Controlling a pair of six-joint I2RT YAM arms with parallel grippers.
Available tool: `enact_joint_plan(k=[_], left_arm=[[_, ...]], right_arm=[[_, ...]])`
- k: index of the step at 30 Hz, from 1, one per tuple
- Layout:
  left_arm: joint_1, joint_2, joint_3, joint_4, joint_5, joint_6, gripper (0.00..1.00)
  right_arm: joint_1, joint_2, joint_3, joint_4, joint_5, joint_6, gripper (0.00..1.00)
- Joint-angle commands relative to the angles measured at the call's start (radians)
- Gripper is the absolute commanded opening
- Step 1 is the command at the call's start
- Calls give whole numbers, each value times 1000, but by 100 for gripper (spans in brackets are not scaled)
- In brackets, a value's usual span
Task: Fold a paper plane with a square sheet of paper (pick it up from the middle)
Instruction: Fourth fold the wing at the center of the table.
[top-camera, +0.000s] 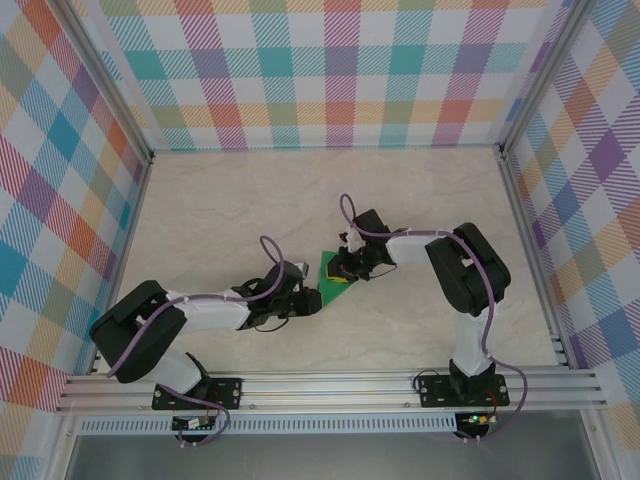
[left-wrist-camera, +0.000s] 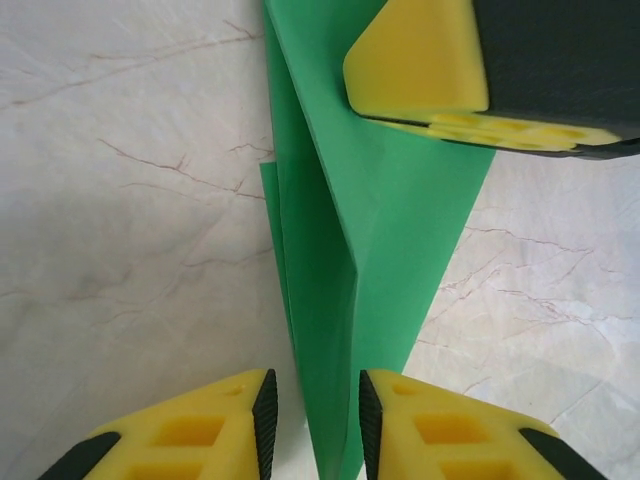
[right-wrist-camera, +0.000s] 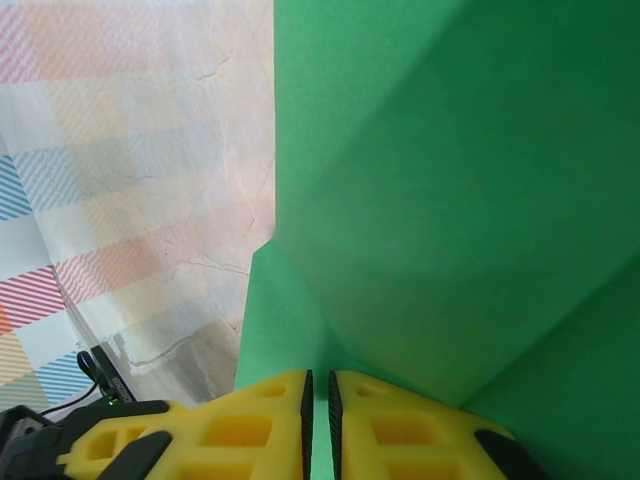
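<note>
- Count: one green sheet of paper (left-wrist-camera: 380, 220), two grippers.
- Sheet sat mid-table (top-camera: 230, 200), folded, held between the grippers; long axis ran gripper to gripper, narrowing toward the left.
- Left gripper (left-wrist-camera: 318, 400) stood apart around the narrow end.
- Right gripper (right-wrist-camera: 318, 395) was pinched on the sheet.

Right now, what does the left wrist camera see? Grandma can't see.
Folded green paper runs top to bottom over a marble table. Yellow fingers of the left gripper stand apart beside its lower end; the right gripper overlaps it upper right.
</note>
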Motion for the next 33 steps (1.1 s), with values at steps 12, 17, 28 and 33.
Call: enact_joint_plan(k=[12, 17, 28, 33], left_arm=[[55, -14, 53, -49, -22, -54, 32], [65, 42, 64, 20, 18, -74, 34], [69, 133, 88, 92, 44, -107, 32], [71, 91, 79, 53, -18, -128, 31]], right_arm=[[7, 14, -8, -8, 32, -15, 15], [7, 12, -12, -10, 33, -16, 15], [7, 9, -17, -13, 32, -20, 15], [7, 6, -21, -14, 36, -19, 15]])
